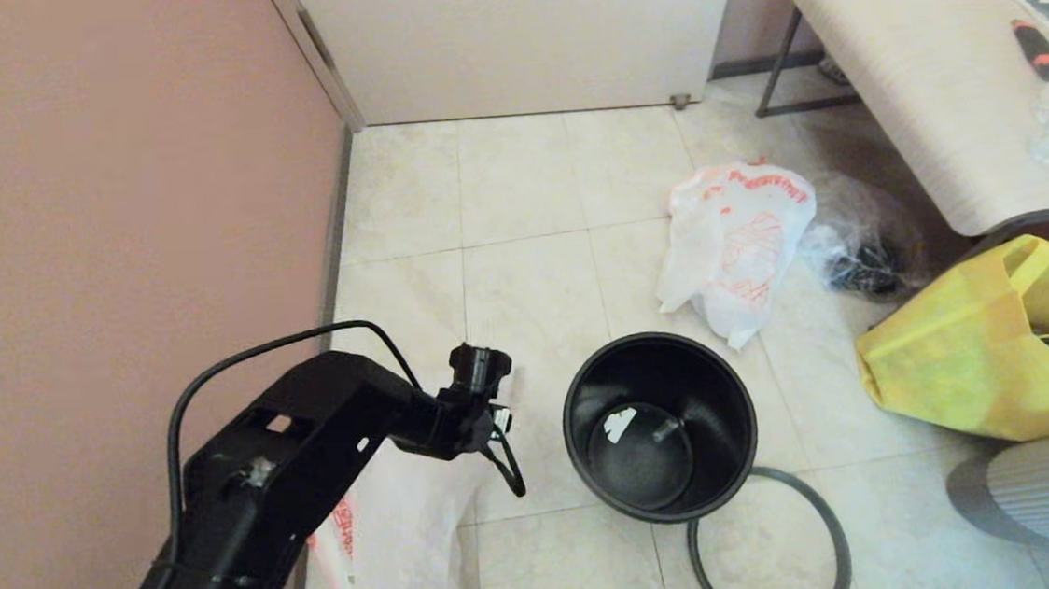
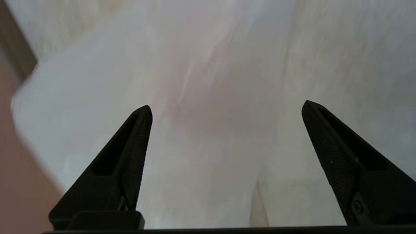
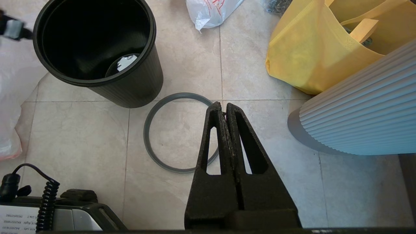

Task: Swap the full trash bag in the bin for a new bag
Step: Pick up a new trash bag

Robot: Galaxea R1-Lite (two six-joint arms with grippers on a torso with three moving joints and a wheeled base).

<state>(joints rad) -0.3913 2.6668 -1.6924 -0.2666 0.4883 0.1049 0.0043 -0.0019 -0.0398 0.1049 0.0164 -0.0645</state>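
Black and wide-spread, the left gripper [image 2: 226, 112] hangs empty over the full trash bag [image 1: 394, 539], a bulging white plastic bag with red-orange print lying at the bin's nine o'clock. That small round black plastic bin [image 1: 659, 424] stands bagless, its thin dark-grey hoop [image 3: 179, 131] flat on the tiles at five o'clock and the limp white new bag [image 1: 734, 245] at one o'clock. Beside the hoop, the right gripper [image 3: 225, 109] is pinched closed, holding nothing.

closed right end effector [image 3: 226, 109] over grey hoop [image 3: 152, 143]
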